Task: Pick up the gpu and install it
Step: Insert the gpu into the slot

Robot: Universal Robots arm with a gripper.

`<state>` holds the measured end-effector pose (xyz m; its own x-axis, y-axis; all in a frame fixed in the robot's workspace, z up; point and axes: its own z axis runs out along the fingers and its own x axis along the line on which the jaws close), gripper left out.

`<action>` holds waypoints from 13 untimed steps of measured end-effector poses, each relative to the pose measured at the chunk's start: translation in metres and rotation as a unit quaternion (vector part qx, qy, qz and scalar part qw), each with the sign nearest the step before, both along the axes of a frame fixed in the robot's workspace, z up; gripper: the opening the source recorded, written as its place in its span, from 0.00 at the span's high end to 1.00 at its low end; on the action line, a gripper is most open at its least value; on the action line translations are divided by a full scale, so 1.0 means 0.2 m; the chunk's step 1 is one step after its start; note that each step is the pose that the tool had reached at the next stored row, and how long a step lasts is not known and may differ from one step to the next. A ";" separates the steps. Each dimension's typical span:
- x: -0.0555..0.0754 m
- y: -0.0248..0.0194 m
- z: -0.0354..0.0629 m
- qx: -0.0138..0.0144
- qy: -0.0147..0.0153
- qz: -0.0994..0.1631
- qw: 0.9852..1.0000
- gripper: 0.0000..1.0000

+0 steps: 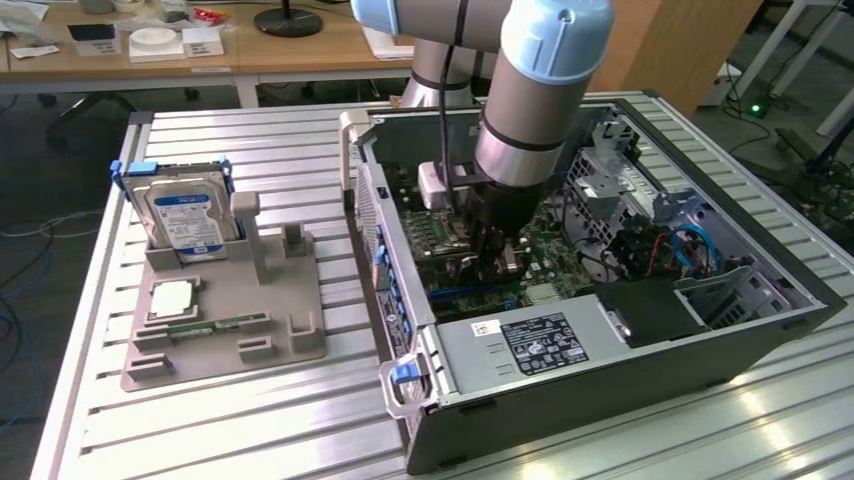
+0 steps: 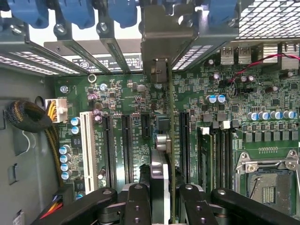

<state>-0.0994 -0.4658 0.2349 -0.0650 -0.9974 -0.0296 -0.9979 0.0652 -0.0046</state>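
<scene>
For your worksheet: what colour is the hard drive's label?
The label is blue and white; best in the exterior view.

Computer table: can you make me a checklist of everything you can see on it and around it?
Surface: slatted metal table, carrying an open computer case and a grey holder.
Job's things: gpu, seen edge-on, held over the motherboard slots inside the case; cannot tell if it is seated.
Clutter: hard drive upright in the holder; memory stick lying flat on it.
Grippers: gripper shut on the gpu, down inside the case.
Cables: yellow and black wires; red wire; blue cables.
Surroundings: wooden desks behind the table.
</scene>
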 end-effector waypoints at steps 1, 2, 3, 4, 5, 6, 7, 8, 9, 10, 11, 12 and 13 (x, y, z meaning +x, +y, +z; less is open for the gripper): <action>0.00 0.003 0.000 -0.001 0.000 0.000 1.000 0.72; 0.00 0.003 0.000 -0.001 0.000 0.000 1.000 0.72; 0.00 0.002 0.000 -0.001 0.000 0.000 1.000 0.72; 0.00 0.002 0.000 -0.001 0.000 0.000 1.000 0.72; 0.00 0.003 0.000 -0.001 0.000 0.000 1.000 0.72; 0.00 0.004 0.000 -0.001 0.000 0.000 1.000 0.72; 0.01 0.004 0.000 -0.001 0.000 0.000 1.000 0.72; 0.01 0.004 0.000 -0.001 0.001 0.000 1.000 0.72; 0.01 0.004 0.000 -0.001 0.001 0.000 1.000 0.72; 0.01 0.004 0.000 -0.001 0.001 0.000 1.000 0.72; 0.01 0.005 0.000 -0.001 0.001 0.000 1.000 0.72; 0.01 0.006 -0.001 -0.001 0.001 0.000 1.000 0.72; 0.01 0.006 -0.001 -0.001 0.001 0.000 1.000 0.72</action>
